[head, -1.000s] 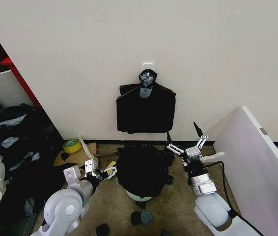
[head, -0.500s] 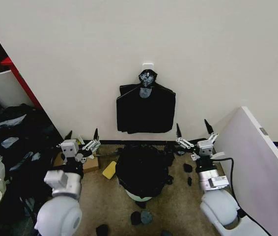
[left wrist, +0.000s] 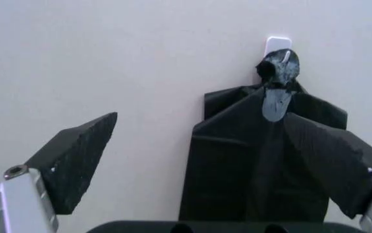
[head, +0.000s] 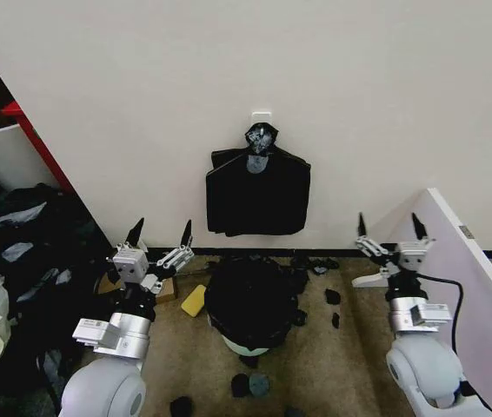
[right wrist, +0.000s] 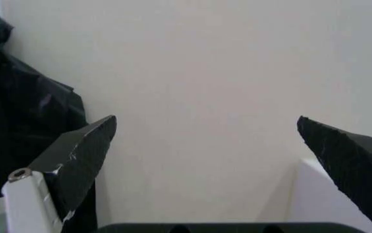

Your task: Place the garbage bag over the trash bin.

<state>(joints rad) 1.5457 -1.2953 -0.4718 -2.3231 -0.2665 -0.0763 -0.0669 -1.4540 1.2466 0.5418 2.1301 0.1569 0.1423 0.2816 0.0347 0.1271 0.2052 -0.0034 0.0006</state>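
The garbage bag point(head: 250, 300) is draped over the trash bin, covering its top and sides; a strip of the white trash bin point(head: 244, 349) shows at the base. My left gripper point(head: 161, 234) is raised to the left of the bin, open and holding nothing, fingers pointing up at the wall. To the right of the bin my right gripper point(head: 388, 226) is also raised, open and holding nothing. In the left wrist view the wide-apart fingers point(left wrist: 75, 165) frame the wall; the right wrist fingers point(right wrist: 79, 155) stand just as wide.
A flat black bundle point(head: 258, 191) hangs on a wall hook above the bin. A white panel point(head: 463, 278) leans at the right. Tape roll point(head: 128, 257), cardboard, a yellow piece point(head: 194, 301) and black scraps point(head: 333, 297) lie on the floor; a cluttered dark pile sits at the left.
The left gripper has lifted up and the right one has swung outward away from the bin. The bag stays draped over the bin.
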